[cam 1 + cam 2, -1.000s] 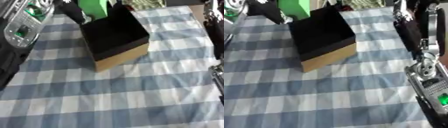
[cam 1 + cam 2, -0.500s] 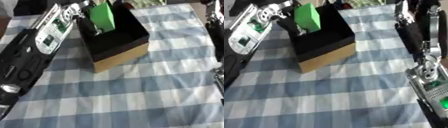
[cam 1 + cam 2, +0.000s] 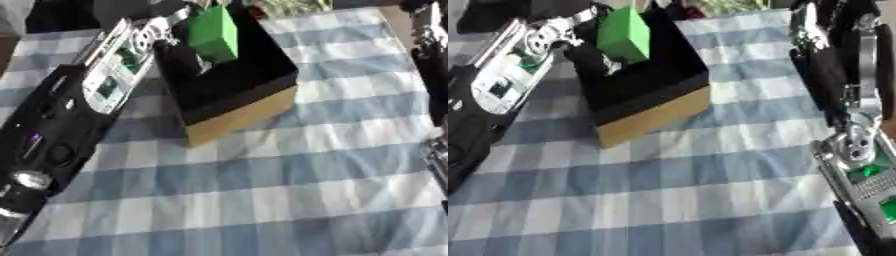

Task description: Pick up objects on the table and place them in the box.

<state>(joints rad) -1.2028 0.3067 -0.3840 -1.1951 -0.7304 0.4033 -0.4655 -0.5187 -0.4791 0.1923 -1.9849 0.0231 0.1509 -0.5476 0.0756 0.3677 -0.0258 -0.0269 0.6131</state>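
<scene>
Your left arm [image 3: 70, 120] runs up the left side of the frame from the lower left corner toward the upper centre, where your left hand [image 3: 188, 52] sits over the open top of the box [image 3: 241, 107]. Its fingers are curled round a green block [image 3: 214, 32], holding it tilted above the box's black interior, near the far left part of the opening. The box stands in the upper centre of the frame on a blue and white checked cloth [image 3: 289, 190]; its inside is black, its outer wall tan, and nothing else can be made out in it. Your right arm [image 3: 859, 165] comes down the right edge, and your right hand [image 3: 811, 25] shows in the upper right, well apart from the box; you cannot tell how its fingers are set.
</scene>
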